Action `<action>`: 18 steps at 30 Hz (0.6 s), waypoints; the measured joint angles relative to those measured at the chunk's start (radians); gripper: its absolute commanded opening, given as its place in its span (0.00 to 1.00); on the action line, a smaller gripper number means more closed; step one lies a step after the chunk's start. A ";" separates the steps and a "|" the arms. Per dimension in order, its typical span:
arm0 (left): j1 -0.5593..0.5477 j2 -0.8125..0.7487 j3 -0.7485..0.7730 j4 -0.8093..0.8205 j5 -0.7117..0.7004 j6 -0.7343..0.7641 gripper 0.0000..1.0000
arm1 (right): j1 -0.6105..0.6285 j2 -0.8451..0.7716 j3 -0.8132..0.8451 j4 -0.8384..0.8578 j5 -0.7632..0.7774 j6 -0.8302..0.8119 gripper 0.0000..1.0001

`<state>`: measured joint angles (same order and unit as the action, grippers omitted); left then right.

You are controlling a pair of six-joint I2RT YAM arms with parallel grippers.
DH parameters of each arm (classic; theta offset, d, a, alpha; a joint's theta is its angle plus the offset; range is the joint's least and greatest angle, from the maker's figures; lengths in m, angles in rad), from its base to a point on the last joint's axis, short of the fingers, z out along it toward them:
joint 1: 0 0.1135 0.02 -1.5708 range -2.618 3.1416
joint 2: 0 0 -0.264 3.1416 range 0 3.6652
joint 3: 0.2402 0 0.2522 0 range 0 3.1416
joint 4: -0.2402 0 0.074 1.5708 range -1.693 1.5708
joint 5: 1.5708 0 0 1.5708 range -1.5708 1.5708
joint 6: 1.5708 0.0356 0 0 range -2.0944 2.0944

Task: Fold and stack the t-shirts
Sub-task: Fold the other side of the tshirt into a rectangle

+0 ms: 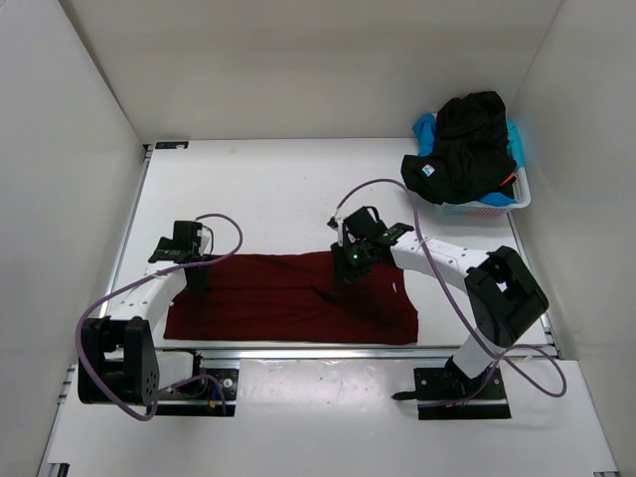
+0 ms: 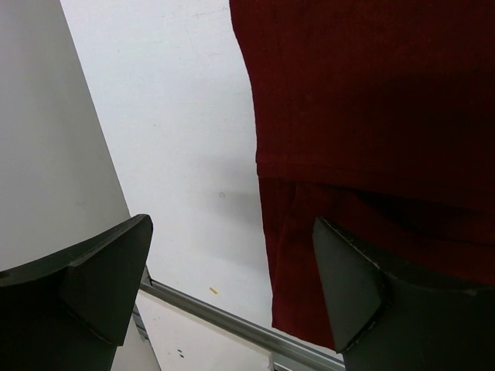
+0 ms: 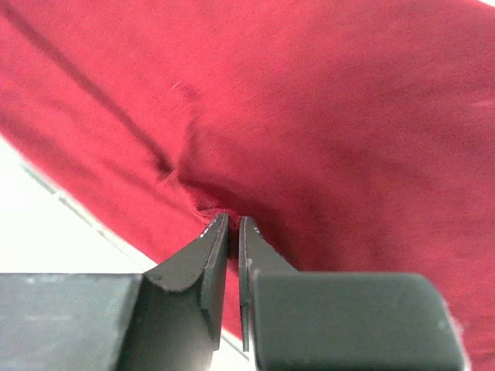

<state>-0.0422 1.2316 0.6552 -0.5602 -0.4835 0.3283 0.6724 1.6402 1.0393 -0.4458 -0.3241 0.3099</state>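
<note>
A dark red t-shirt (image 1: 288, 298) lies spread flat along the table's near edge. My right gripper (image 1: 348, 270) presses down on its upper middle; in the right wrist view the gripper (image 3: 233, 224) is shut, with a small fold of the red cloth (image 3: 309, 100) pinched at its tips. My left gripper (image 1: 194, 276) hovers wide open over the shirt's left edge. In the left wrist view one finger (image 2: 348, 286) is over the red cloth (image 2: 371, 116), and the other is over bare table. Black (image 1: 467, 139) and light blue (image 1: 425, 129) t-shirts are heaped in the basket.
The white lattice basket (image 1: 519, 196) stands at the back right corner, with a sliver of orange cloth (image 1: 510, 179) showing inside. White walls enclose the table on three sides. A metal rail (image 2: 232, 321) runs along the near edge just below the shirt.
</note>
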 measured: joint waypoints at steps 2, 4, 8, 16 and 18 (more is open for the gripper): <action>0.000 -0.002 -0.007 0.005 0.000 0.003 0.95 | 0.016 -0.011 -0.018 0.003 -0.029 -0.004 0.04; 0.000 -0.003 -0.011 0.006 -0.001 0.004 0.95 | 0.028 -0.011 -0.028 0.002 -0.057 -0.015 0.04; -0.001 -0.004 -0.012 0.011 -0.004 0.007 0.95 | 0.042 0.003 -0.032 -0.001 -0.134 -0.046 0.10; 0.000 -0.011 -0.022 0.015 -0.007 0.014 0.95 | 0.095 0.075 -0.013 -0.051 -0.218 -0.119 0.28; 0.000 -0.011 -0.023 0.014 -0.007 0.014 0.96 | 0.106 0.078 -0.002 -0.067 -0.230 -0.142 0.28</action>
<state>-0.0422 1.2209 0.6319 -0.5457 -0.4908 0.3428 0.7784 1.7184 1.0370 -0.5125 -0.5541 0.1684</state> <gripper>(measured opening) 0.954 0.274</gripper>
